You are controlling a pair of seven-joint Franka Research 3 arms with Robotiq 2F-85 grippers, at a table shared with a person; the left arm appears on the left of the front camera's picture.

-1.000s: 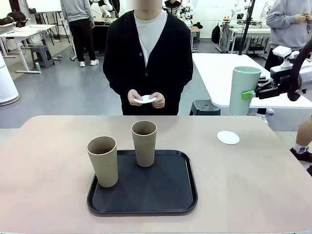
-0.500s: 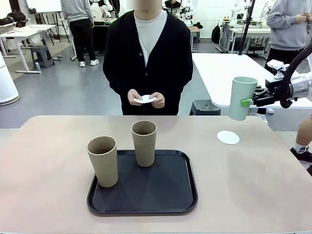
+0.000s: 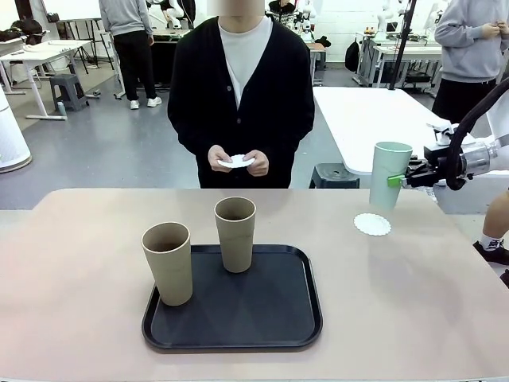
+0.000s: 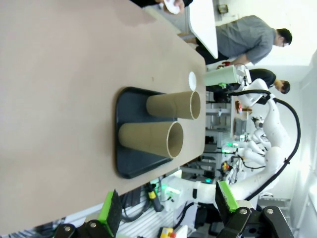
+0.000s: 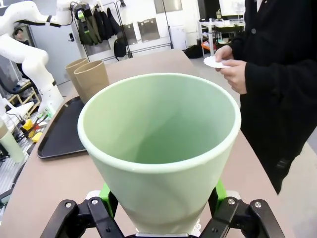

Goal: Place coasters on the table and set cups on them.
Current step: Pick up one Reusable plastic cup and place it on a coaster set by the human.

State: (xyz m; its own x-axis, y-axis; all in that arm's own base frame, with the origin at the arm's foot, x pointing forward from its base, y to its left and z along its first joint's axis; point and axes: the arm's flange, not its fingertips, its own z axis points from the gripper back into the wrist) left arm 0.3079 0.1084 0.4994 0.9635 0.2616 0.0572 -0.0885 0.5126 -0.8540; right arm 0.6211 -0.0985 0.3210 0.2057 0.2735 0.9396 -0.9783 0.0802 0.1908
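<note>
Beige-pink tabletop (image 3: 413, 302) carried a black tray (image 3: 238, 322) with one tan cup (image 3: 168, 263) and a second tan cup (image 3: 235, 233) upright on it. A white coaster (image 3: 372, 224) lay right of the tray. The right gripper (image 3: 395, 180) clamped the mint green cup (image 3: 390, 175) upright, just above that coaster. The left gripper (image 4: 168, 213) was spread wide, empty. The person's hands (image 3: 257, 164) held another coaster (image 3: 237, 161). White tables (image 3: 358, 119) and grey floor (image 3: 103, 151) lay behind.

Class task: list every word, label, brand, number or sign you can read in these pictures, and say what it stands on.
No text can be read.
On the green cup, tan cups, tray and coaster: plain, no print.
On the wall panels: too small and blurred to read.
</note>
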